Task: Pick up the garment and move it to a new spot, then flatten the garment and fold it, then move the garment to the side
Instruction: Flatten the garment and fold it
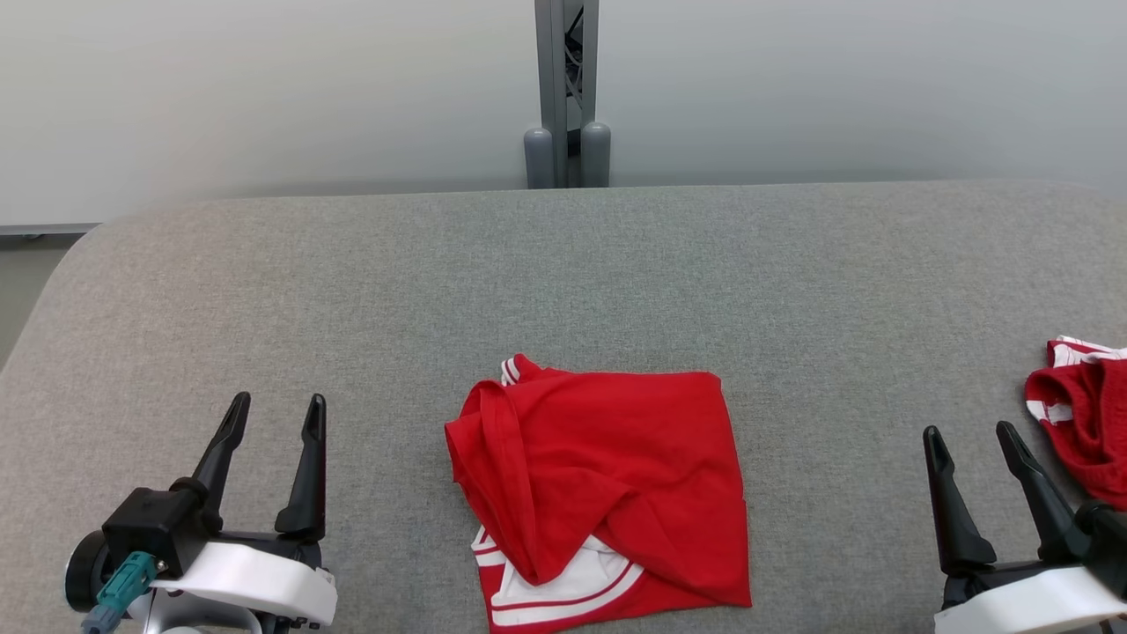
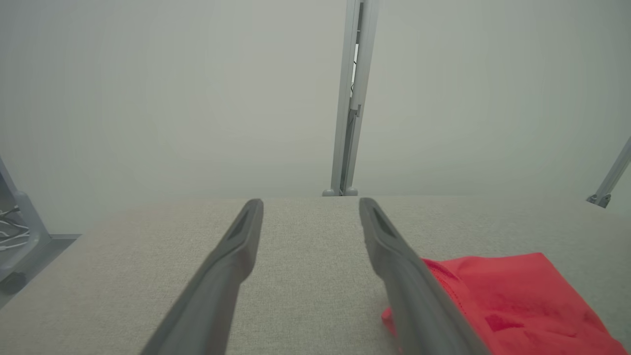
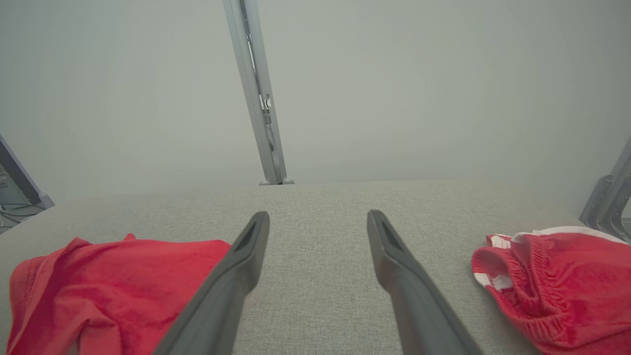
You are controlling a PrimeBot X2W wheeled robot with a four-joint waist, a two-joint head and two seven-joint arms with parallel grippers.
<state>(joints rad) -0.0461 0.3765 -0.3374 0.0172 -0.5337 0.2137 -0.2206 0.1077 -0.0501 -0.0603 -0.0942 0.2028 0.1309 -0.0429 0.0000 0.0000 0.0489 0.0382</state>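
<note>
Lying folded on the grey surface (image 1: pixel 792 282), red garment (image 1: pixel 616 467), left gripper (image 1: pixel 277 402) and right gripper (image 1: pixel 968 431) flanking it, jaws spread, empty.

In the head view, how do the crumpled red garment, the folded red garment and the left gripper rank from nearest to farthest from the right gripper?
1. crumpled red garment, just right of the right gripper.
2. folded red garment, at the middle.
3. left gripper, at the far left.

Grey fabric table (image 1: pixel 264 291) — metal post (image 1: pixel 566 88) behind, crumpled red cloth (image 1: pixel 1087 423) far right.
</note>
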